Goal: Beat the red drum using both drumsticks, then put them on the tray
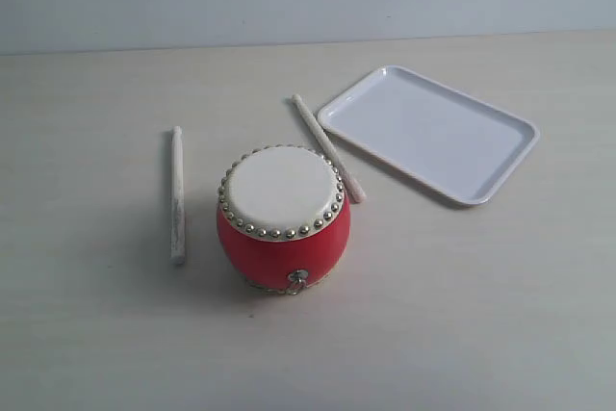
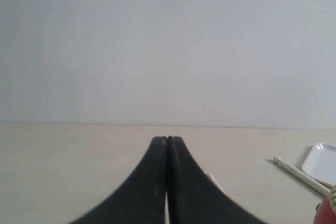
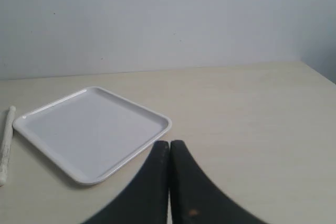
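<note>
CLAWS: left claw, right claw pressed together, empty | LAYOUT: red drum mid-surface; left drumstick just left; right drumstick between drum and tray, possibly touching drum | RISK: thin flat sticks, may roll or slip from pinch, knocking drum

The red drum stands upright, cream skin on top, ringed with metal studs, with a small metal ring low on its near side. The first drumstick lies flat to the left of the drum, apart from it. The second drumstick lies flat and angled at the drum's right rear, between the drum and the white tray, which lies flat farther right.
</note>
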### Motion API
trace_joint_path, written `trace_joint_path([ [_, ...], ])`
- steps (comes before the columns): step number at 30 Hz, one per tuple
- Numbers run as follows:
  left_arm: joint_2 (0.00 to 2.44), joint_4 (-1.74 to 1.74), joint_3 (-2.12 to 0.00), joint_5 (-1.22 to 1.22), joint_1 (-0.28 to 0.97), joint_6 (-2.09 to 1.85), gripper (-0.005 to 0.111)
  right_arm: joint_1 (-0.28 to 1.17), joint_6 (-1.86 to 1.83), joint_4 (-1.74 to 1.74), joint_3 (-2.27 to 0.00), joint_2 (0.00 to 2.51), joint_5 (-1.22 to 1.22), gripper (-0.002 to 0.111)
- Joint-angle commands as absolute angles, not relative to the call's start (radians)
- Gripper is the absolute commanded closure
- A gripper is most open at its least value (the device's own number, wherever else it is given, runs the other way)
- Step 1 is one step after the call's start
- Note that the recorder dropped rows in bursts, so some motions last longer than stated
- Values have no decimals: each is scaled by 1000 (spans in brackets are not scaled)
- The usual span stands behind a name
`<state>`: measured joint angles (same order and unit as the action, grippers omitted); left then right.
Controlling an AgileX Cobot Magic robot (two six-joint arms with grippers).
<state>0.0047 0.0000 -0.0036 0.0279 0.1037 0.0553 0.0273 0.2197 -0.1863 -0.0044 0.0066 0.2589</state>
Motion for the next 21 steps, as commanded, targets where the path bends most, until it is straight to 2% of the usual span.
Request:
trace_joint_path([
  [1,0,0,0,24,104,60,107,23,213,-188,0,0,255,108],
  [21,0,0,0,0,104,-27,107,23,213,-188,0,0,258,108],
])
